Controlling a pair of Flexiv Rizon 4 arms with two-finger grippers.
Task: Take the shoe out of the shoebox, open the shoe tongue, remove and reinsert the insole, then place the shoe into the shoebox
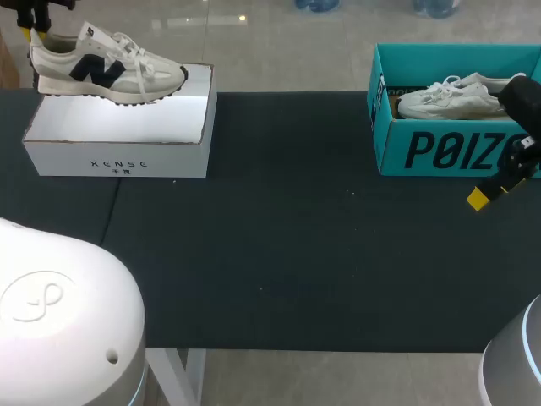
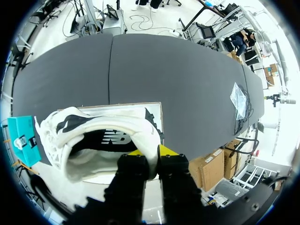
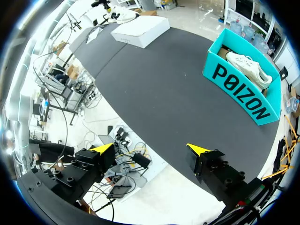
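At ten o'clock over the table (image 1: 279, 254), in the air above the closed lid of the white shoebox (image 1: 118, 148): the shoe (image 1: 106, 72), cream with a navy logo. Hangs sole down, toe toward three o'clock, heel toward nine, laces across the tongue. At the heel, the left gripper (image 2: 151, 152), clamped on the heel collar, with yellow-tipped fingers (image 2: 168, 151) on either side of it: one inside the opening, one outside, both against the padded wall. From the left wrist, a view straight into the shoe's opening, onto a dark lining with pale print. Over at two o'clock, well apart from the white shoebox: the teal shoebox (image 1: 439, 148), open, with a second shoe (image 1: 452, 100), pale white, lying inside, toe toward nine o'clock. At about four o'clock from that box, near its front wall, by the table's right edge: the right gripper (image 3: 150, 149), fingers (image 3: 199, 150) spread wide with nothing between them. From the right wrist, the teal shoebox ahead of the gripper, the white shoebox far beyond it at the table's other end.
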